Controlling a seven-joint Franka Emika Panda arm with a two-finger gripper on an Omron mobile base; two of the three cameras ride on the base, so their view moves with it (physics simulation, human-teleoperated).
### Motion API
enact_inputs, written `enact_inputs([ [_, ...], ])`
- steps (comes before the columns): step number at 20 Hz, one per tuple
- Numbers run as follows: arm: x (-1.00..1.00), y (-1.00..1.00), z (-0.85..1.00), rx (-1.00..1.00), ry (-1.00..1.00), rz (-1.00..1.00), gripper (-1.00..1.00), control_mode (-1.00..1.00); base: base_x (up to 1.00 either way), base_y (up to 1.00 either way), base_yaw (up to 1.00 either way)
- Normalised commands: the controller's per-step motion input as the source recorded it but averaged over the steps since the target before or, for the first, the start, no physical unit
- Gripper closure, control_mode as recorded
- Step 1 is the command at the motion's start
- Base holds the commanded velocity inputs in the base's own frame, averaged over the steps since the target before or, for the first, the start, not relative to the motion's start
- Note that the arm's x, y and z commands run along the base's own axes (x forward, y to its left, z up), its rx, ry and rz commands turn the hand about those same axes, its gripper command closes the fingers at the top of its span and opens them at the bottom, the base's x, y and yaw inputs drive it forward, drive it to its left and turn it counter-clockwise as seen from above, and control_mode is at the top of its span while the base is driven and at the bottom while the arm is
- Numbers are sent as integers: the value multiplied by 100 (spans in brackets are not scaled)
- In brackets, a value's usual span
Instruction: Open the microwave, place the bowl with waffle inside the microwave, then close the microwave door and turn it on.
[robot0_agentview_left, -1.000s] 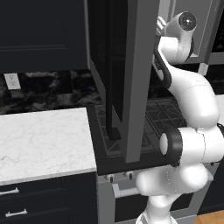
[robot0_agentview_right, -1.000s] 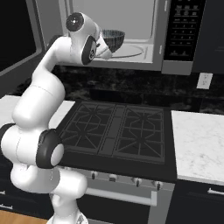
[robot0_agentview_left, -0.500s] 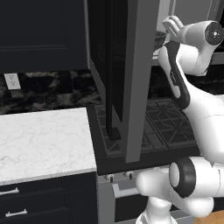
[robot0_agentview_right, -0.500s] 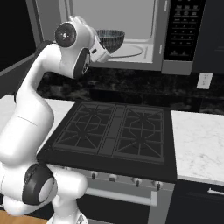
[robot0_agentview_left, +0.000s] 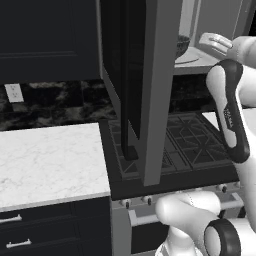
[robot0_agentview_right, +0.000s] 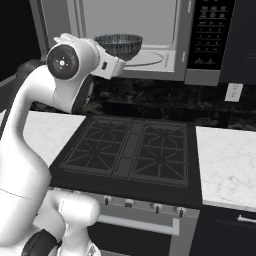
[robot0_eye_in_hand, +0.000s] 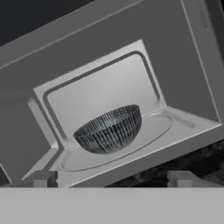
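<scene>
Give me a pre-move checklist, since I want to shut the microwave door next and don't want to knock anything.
1. Bowl sits inside the microwave, upright on the white turntable: ok.
2. End effector is open and holds nothing, with the bowl apart from its fingertips: ok.
3. End effector is backed out of the cavity, in front of the opening: ok.
4. Waffle is in the bowl: cannot tell, the bowl's inside is hidden from these angles.
5. Microwave door is swung wide open, handle side toward the room: ok.
6. Arm is clear of the door's swing path: no, it is in the way.
</scene>
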Motion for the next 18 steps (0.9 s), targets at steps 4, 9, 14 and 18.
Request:
enact_inputs([
  [4,-100,60,8,-32,-7,10,-100,-100,0,0,0],
  [9,-100,29,58,-29,0,5,-100,-100,0,0,0],
  [14,-98,4,41,-24,9,0,-100,-100,0,0,0],
  [18,-100,7,-11,-11,-2,1,-100,-100,0,0,0],
])
